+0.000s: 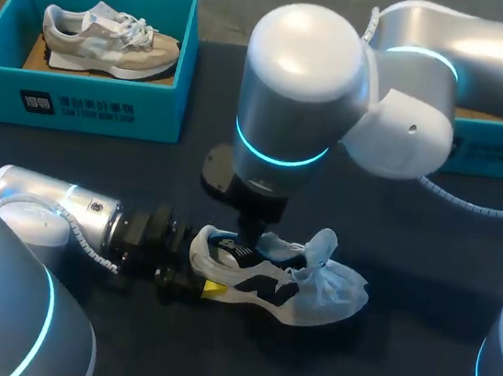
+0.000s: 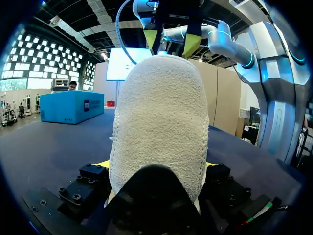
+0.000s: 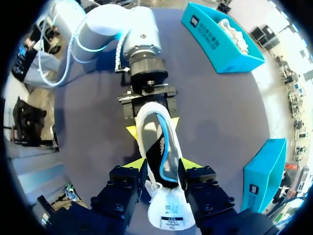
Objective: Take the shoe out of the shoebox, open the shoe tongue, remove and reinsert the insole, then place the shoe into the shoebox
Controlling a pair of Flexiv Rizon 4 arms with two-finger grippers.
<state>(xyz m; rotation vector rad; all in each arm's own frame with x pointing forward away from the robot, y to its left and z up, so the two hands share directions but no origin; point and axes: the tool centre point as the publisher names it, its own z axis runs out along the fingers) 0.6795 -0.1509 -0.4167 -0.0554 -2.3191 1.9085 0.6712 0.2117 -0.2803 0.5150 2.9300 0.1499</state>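
A white shoe with black side panels lies on the dark table, toe to the right. My left gripper is shut on its heel; the towelling heel fills the space between the fingers. From above, my right gripper stands open over the shoe's mouth, its yellow tips apart on either side of it. The black, blue-edged insole lies inside the shoe. The white tongue is folded forward toward the toe. In the head view, the right fingers show dark below the right wrist.
A teal shoebox at the back left holds a beige shoe. A second teal box stands at the back right, partly behind my right arm. A grey cable trails over the table by it.
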